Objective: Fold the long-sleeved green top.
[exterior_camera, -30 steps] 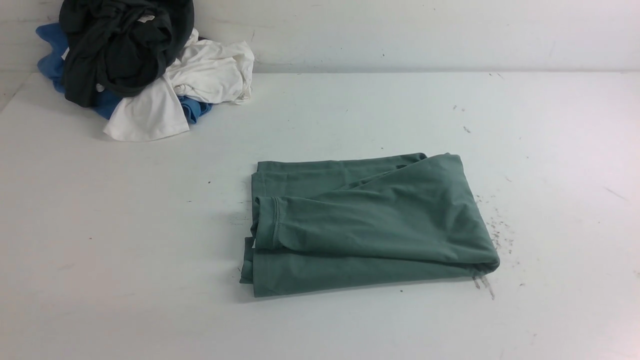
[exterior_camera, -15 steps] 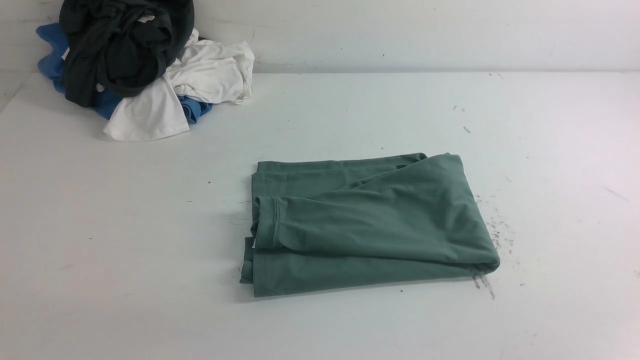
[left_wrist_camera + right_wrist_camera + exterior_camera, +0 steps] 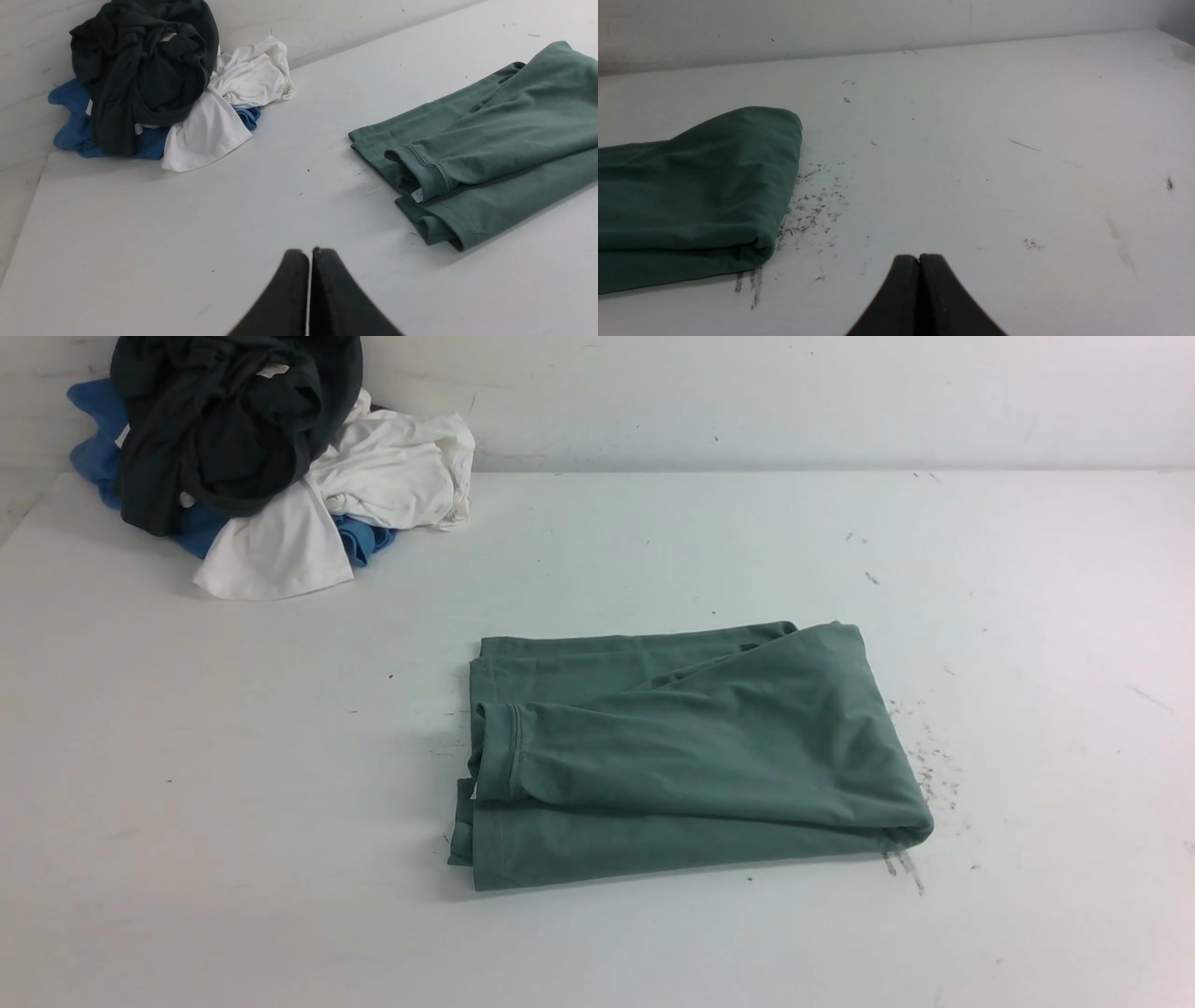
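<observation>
Sage-green jersey, the green long-sleeved top [image 3: 686,756], lies as a compact folded rectangle near the middle of the white table [image 3: 653,541], a cuffed sleeve [image 3: 509,751] laid across its upper layer and a small white label [image 3: 417,195] peeking out under the cuff in the left wrist view. Left gripper [image 3: 309,254] clenched on nothing, tips pressed together, hanging over bare table well apart from the top's cuff side. Right gripper [image 3: 919,259] likewise clenched and empty, off the rounded fold edge. Neither arm shows in the front view. Judgement: folding looks done or nearly so; only tidying could remain. Risks: the upper layer sits skewed with a soft bulge at the fold edge, so any nudge or drag from a passing gripper would likely slide the layers and undo the fold; the loose cuff could snag and pull the sleeve out. Surroundings: a heap at the far left corner against the wall, black-dark green garment [image 3: 224,420] on top of white garment [image 3: 373,476] and blue garment [image 3: 93,439], well apart from the top. Dark scuff marks [image 3: 929,770] just beside the fold edge. Nothing blocks either approach.
</observation>
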{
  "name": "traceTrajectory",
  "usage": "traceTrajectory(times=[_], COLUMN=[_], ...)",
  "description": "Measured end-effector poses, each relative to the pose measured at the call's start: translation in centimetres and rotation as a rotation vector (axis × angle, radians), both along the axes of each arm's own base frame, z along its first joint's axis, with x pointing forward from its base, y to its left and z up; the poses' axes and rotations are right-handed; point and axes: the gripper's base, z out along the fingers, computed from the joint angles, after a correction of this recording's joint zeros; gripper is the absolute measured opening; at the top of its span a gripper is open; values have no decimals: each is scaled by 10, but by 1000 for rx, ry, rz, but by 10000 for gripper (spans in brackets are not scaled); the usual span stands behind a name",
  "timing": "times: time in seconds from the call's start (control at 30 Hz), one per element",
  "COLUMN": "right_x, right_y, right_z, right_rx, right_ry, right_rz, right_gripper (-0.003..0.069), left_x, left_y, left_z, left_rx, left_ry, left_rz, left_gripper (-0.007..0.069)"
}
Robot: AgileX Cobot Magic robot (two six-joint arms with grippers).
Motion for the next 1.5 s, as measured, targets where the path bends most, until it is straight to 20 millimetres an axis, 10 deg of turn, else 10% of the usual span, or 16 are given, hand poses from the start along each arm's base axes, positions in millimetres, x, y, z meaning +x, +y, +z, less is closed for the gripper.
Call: traceTrajectory(times=[0.9,1.5], right_x=[0,0], right_y=[0,0], right_z=[0,0], right_rx=[-1,-1], right_ry=[0,1], right_rz=[0,0], right_gripper=[-16,-16], left_x=[4,37], left_y=[-1,6], left_z=[-6,-118], left_rx=[0,-142], left_ry=[1,-14], left_rz=[0,278], left_gripper=[-7,-7])
